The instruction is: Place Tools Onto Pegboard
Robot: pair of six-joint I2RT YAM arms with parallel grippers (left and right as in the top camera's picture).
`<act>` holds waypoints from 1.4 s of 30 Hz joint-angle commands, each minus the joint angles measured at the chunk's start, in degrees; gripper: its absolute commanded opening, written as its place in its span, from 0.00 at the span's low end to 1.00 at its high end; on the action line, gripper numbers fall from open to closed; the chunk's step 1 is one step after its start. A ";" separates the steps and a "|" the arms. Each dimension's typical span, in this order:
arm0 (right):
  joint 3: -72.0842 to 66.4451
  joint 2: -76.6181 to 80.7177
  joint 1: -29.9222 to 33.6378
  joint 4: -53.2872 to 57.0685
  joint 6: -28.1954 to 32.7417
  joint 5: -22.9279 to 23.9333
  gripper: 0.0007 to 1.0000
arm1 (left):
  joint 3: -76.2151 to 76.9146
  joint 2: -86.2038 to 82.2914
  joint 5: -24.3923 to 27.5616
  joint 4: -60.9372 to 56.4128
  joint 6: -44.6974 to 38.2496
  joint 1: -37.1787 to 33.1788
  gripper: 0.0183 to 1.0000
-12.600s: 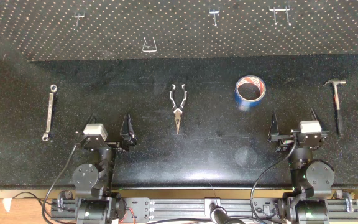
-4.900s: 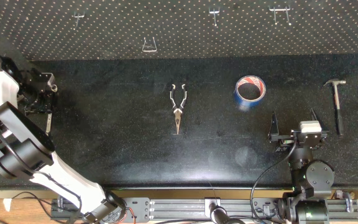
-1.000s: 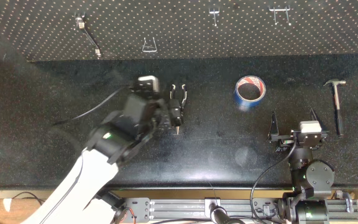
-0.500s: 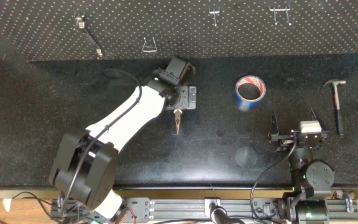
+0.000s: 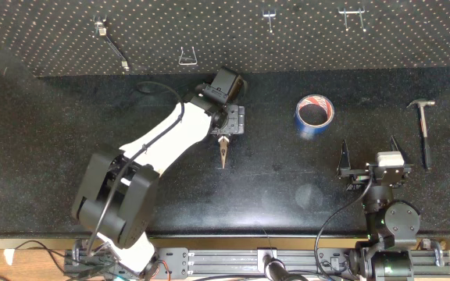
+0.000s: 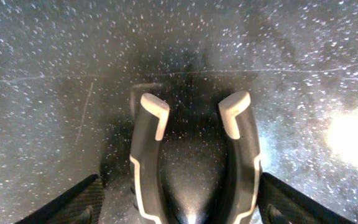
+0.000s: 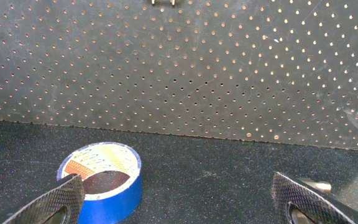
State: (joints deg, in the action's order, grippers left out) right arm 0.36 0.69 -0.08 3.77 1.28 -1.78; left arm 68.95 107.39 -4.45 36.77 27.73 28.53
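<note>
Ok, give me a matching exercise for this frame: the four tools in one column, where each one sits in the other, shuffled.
Things:
1. wrench
2. pliers
3. tape roll
4. hammer

Places:
A. at the far right end of the mat
B. up on the pegboard, toward its left
C. on the mat, handles between the open fingers of the left gripper
D. on the mat, ahead of the right gripper and to its left

Pairs: 1-B, 2-C, 3-D, 4-A
</note>
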 commanded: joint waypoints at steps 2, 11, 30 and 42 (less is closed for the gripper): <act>-0.13 -0.50 -0.22 0.31 0.76 0.07 0.98 | 1.14 1.97 0.76 -0.31 -0.39 0.02 0.75; -0.13 -0.50 -0.22 0.31 0.76 0.04 0.98 | 1.14 1.97 1.25 -1.03 -0.37 0.02 0.60; -0.13 -0.50 -0.22 0.31 0.76 0.04 0.98 | 1.14 1.97 1.22 -1.05 -0.39 0.02 0.20; -0.13 -0.50 -0.24 0.31 0.76 0.04 0.98 | 1.14 -9.92 -5.35 2.23 -1.90 -0.46 0.01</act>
State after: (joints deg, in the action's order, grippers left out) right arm 0.36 0.69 -0.08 3.77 1.28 -1.78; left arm 69.14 106.43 -4.71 36.67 26.98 28.60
